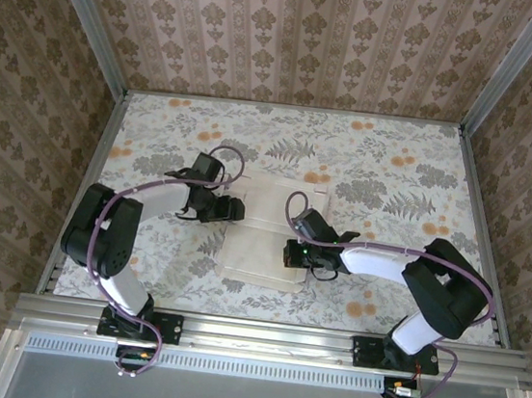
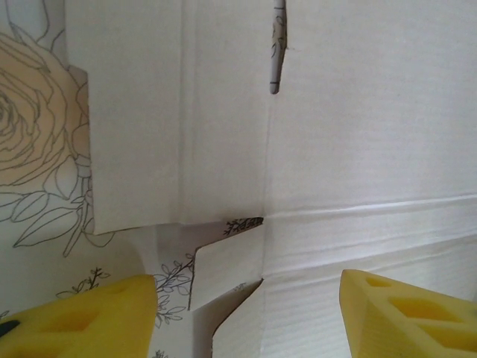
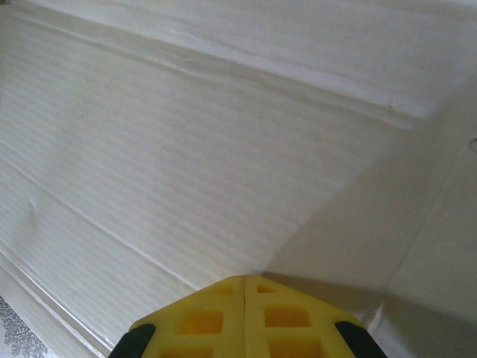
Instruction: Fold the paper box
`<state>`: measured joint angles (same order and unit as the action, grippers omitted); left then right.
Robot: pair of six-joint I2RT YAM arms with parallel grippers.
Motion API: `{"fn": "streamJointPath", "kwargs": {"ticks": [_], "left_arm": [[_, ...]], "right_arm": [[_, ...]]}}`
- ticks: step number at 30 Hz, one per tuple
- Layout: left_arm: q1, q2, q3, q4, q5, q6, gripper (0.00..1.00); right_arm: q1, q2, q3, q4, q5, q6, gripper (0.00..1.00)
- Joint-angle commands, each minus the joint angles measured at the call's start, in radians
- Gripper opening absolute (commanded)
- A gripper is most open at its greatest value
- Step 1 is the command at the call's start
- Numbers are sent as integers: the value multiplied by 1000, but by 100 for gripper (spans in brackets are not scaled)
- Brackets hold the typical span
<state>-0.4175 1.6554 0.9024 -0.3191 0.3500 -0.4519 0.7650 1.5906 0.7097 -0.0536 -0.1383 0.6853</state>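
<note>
Paper box (image 1: 258,245) on floral tbl (image 1: 398,152)

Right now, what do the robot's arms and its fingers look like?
Both the left arm and the right arm have smooth white links and chunky black joints. A thin purple cable loops along each one. The fingers are bright yellow blocks with square hollows and small black patches.
</note>
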Motion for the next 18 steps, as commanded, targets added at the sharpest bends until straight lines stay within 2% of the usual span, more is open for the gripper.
{"fn": "streamJointPath", "kwargs": {"ticks": [1, 11, 16, 18], "left_arm": [[-1, 11, 8, 41, 53, 0, 65], [-16, 5, 23, 70, 117, -10, 63], [-32, 0, 22, 99, 113, -30, 61], [-67, 9, 23, 109, 111, -37, 61]], "right_arm": [[10, 33, -20, -20, 19, 8, 0], [10, 46, -17, -24, 20, 6, 0], [10, 53, -16, -22, 22, 3, 0], [10, 61, -12, -20, 20, 3, 0]]}}
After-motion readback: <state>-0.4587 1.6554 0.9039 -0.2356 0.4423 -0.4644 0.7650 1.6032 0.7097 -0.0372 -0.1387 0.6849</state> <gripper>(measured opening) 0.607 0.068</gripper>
